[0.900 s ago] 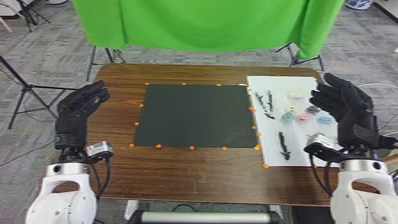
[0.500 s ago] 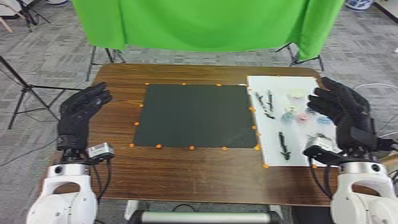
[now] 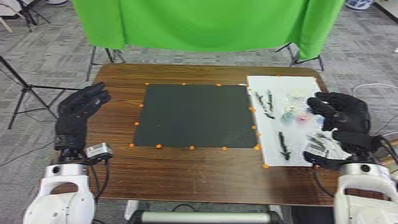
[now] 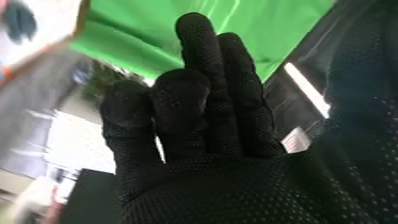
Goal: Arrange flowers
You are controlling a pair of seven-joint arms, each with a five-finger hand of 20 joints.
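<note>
Right robot hand [image 3: 348, 113] over sheet edge [image 3: 310, 83]

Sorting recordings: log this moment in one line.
right robot hand at edge of white sheet | left robot hand left of dark mat | pink flower on sheet

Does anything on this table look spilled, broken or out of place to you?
Nothing stands out. The dark stems and small flowers lie on the white sheet, and the dark mat looks flat. The right hand hides part of the sheet, so I can't judge there.
</note>
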